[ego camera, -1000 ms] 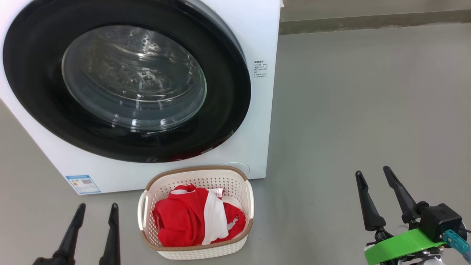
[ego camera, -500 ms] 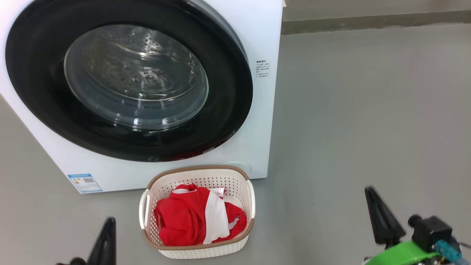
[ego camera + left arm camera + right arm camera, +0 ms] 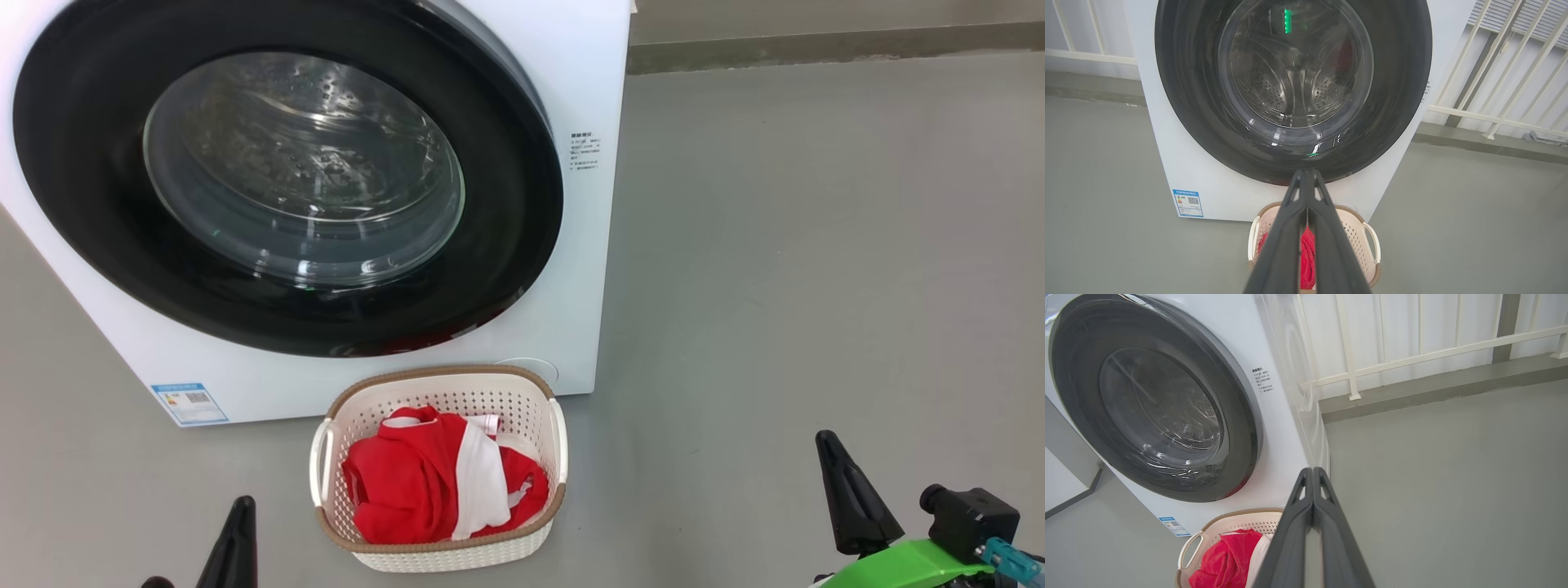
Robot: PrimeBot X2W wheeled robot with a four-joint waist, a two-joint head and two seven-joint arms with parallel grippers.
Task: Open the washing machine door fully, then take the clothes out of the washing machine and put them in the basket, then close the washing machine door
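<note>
The washing machine door (image 3: 286, 175) sits flush against the white washing machine (image 3: 592, 73), a wide glossy black rim around a bulging clear glass window. The basket (image 3: 441, 373), cream with a brown rim, stands on the grey floor (image 3: 816, 245) just in front of the machine, below the door. The red clothes (image 3: 404, 486) with a white panel lie bunched inside it. The left gripper (image 3: 1306, 174) has its 2 fingers pressed together, holding nothing; so does the right gripper (image 3: 1312, 471). The left wrist view looks through the glass at the perforated steel drum (image 3: 1265, 83). The head view shows the basket whole from above. The right wrist view adds the machine's side and a white railing (image 3: 1412, 355).
</note>
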